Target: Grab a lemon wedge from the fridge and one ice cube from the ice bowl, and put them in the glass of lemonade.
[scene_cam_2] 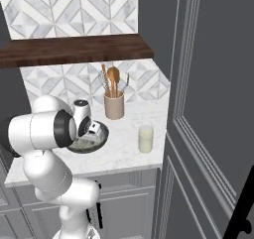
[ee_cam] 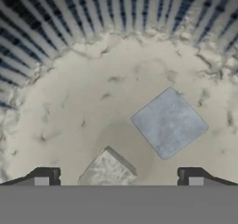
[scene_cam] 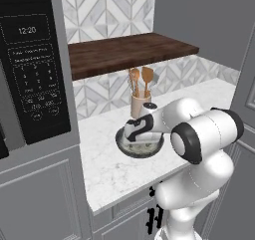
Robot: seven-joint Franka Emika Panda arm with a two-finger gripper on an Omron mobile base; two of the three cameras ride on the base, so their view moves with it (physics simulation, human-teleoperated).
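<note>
Hand (ee_cam: pixel 118 176) spread wide inside ice bowl (ee_cam: pixel 69 107), ice cube (ee_cam: pixel 108 170) between fingertips, not yet gripped; glass of lemonade (scene_cam_2: pixel 146 138) awaiting ice.

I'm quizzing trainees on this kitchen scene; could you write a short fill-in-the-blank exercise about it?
1. The gripper hangs over the ice bowl with its jaws ____.
2. In the hand view, ____ ice cubes lie inside the bowl.
3. The glass of lemonade stands on the ____.

Missing words: open; two; counter
</note>
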